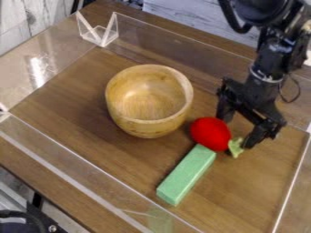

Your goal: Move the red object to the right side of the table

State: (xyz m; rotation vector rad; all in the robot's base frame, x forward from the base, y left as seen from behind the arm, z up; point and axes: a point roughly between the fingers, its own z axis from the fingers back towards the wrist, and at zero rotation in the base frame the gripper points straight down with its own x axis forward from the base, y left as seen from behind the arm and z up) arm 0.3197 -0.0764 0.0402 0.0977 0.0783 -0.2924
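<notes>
Fruit (210,133) sits, nudged slightly left, mid-worktop (73,91) by the bowl (148,99); pincer (246,121), wide open and empty, hovers beside it.

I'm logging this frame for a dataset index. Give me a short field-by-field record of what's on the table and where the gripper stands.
surface: wood-grain table edged by clear walls
red object: right of centre, beside the bowl, touching the block's upper end
wooden bowl: centre, upright, empty
green block: lying diagonally in front of the red object
gripper: open, pointing down, low at the red object's right
fingers: spread, holding nothing
task state: red object not yet gripped
</notes>
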